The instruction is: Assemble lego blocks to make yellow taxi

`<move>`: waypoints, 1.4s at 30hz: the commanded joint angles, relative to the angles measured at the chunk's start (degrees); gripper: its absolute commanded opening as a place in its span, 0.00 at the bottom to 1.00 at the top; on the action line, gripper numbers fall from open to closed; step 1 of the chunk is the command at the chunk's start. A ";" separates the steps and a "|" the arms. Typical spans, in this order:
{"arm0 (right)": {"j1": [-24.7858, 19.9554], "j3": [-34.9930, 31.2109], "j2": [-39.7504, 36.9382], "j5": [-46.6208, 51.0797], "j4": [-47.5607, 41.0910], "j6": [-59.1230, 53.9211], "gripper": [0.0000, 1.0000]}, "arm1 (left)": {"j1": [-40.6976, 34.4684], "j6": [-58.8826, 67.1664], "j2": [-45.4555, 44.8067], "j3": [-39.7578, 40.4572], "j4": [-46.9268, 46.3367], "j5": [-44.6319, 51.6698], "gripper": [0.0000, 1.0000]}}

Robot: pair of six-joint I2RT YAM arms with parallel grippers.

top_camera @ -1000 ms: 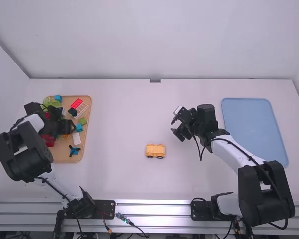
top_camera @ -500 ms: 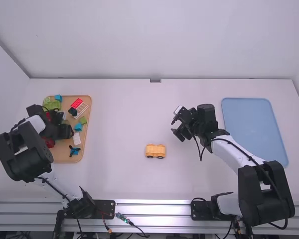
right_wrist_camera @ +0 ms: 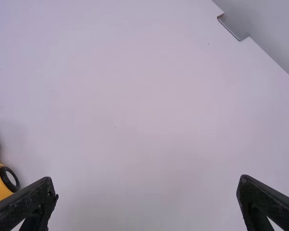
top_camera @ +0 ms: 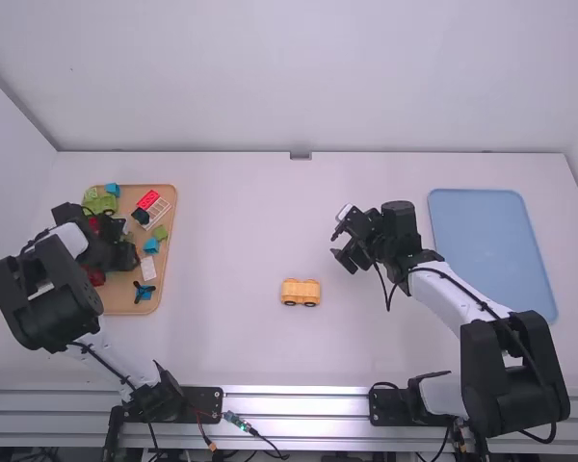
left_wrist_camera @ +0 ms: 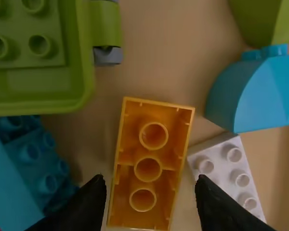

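Yellow car base (top_camera: 301, 293) sits near the middle of our counter (top_camera: 231, 241). At left, we have our left claw (top_camera: 125, 254) closing around an upturned orange block (left_wrist_camera: 148, 169) in the tan tray (top_camera: 121, 300); at right, our right claw (top_camera: 340, 246) hangs with fingers wide apart.

A robotics lab, it seems: two robot arms (top_camera: 48, 289) and exposed wires (top_camera: 238, 422) at a metal rail (top_camera: 299, 404) along a white desk (top_camera: 241, 241), plain pale walls (top_camera: 270, 77) behind.
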 commanded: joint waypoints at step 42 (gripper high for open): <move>1.40 -0.17 -1.44 -20.63 17.57 27.58 0.99 | -1.92 1.04 -20.98 -16.33 13.24 33.84 0.02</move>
